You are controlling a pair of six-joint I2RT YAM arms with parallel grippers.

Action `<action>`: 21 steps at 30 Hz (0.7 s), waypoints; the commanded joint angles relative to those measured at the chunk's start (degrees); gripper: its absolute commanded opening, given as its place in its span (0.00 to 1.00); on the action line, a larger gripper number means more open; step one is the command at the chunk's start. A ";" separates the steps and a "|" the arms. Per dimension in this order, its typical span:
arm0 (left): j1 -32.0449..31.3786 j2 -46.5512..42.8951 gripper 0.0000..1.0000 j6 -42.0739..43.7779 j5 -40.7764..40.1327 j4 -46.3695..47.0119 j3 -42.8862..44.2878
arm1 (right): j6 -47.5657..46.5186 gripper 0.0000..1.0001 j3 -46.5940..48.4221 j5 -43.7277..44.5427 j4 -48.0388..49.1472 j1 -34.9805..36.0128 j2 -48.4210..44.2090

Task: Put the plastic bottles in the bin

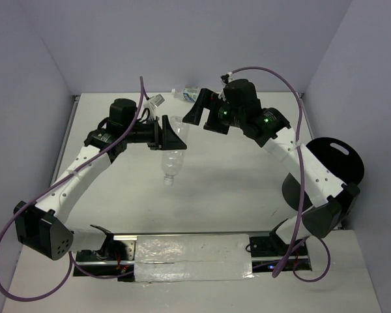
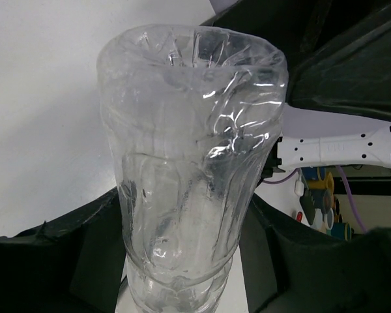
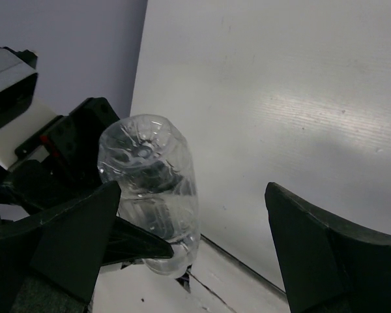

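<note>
White table (image 1: 234,195). Black bin (image 1: 290,190) at its right edge. Left gripper (image 1: 168,135) clamped on clear bottle (image 1: 173,160) over mid-table, cap toward near side. Right gripper (image 1: 197,114) spread wide, empty, near that bottle's base. By far edge, labelled bottle (image 1: 182,93).

Labelled bottle (image 1: 182,94) lies on table (image 1: 234,179).

Clear crinkled bottle (image 1: 171,156) gripped mid-body, cap toward near side, labelled bottle (image 1: 182,93) lying at far edge, black bin (image 1: 290,192) at right.
</note>
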 commanded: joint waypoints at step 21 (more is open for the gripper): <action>-0.55 -2.30 0.53 -0.35 1.68 2.23 0.43 | 2.01 0.95 6.48 -2.42 4.67 5.82 7.02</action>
